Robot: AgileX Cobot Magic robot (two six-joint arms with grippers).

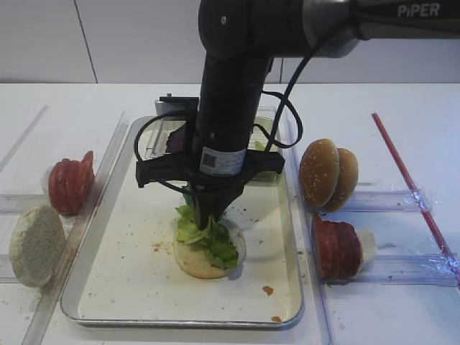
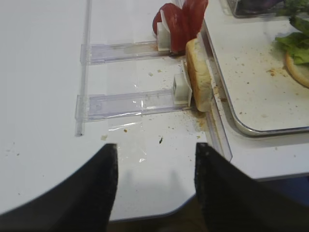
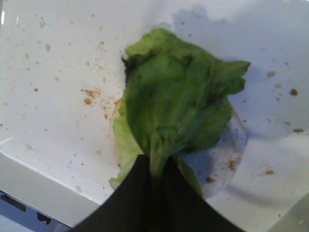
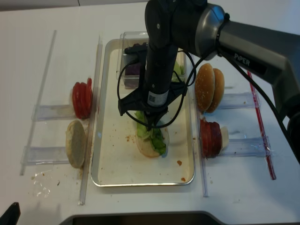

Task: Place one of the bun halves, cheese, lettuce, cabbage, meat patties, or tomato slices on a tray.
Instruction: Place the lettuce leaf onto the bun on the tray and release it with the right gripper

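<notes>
Nearest the camera, the front rim of the tray (image 1: 180, 321) lies on the white desk (image 1: 402, 309), its cream inside speckled with crumbs. A little farther in, a pale bun half (image 1: 195, 263) sits flat on the tray floor, and the lettuce (image 1: 208, 237) lies on top of it, ruffled leaves spilling over the bun's right side. The right tool (image 1: 210, 218) points straight down over the bun, its jaws clenched on the upper end of the lettuce; the wrist view shows the green stem pinched between the two dark fingers (image 3: 130, 203). Left of the tray, a floury bun half (image 1: 36, 244) leans on edge in a clear rack, with tomato slices (image 1: 70, 183) stacked on edge just behind it. Right of the tray stand more red slices (image 1: 336, 248) and, farther back, two sesame bun halves (image 1: 328, 175). At the tray's far end a clear box holds the cabbage (image 4: 132, 69). The left tool (image 2: 154, 188) hovers over bare desk, released, holding nothing
</notes>
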